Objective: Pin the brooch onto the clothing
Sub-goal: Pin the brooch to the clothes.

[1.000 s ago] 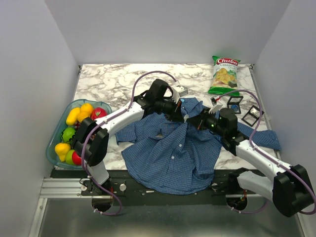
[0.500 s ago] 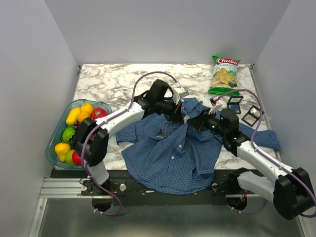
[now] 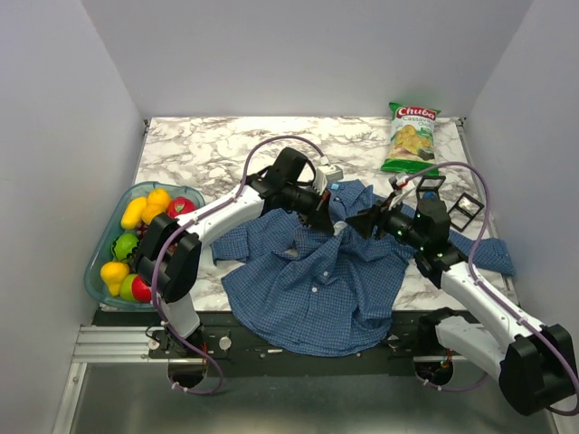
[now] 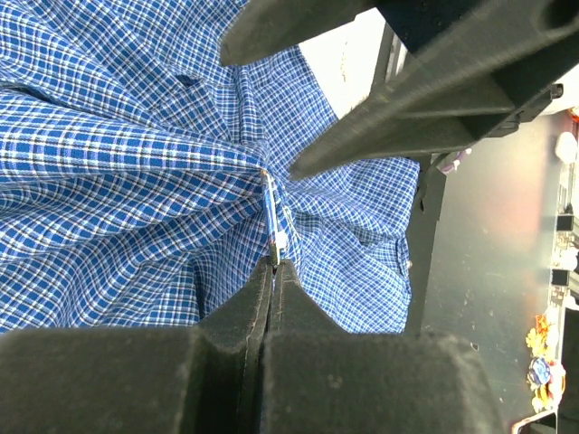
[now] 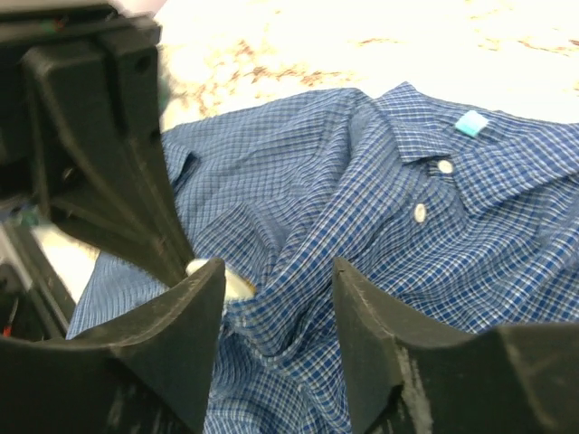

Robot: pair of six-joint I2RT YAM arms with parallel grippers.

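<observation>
The clothing (image 3: 317,289), a blue checked shirt, lies crumpled over the table's near edge. My left gripper (image 3: 327,217) is shut on a raised fold of it near the collar; in the left wrist view its tips (image 4: 274,264) pinch a thin ridge of cloth. A small cream-white piece, apparently the brooch (image 5: 233,284), sits at that fold right by those tips (image 4: 281,240). My right gripper (image 5: 276,280) stands open, its fingers on either side of the puckered cloth, the left one next to the cream piece. It faces the left gripper from the right (image 3: 360,221).
A green chip bag (image 3: 412,137) lies at the back right. Small black frames (image 3: 461,210) rest right of the shirt. A blue bowl (image 3: 99,262) of toy fruit stands at the left edge. The shirt's light-blue neck label (image 5: 471,123) and white buttons (image 5: 420,212) show.
My right gripper has opened and its arm has drawn back a little to the right. The left gripper has stayed shut on the fold in the same place.
</observation>
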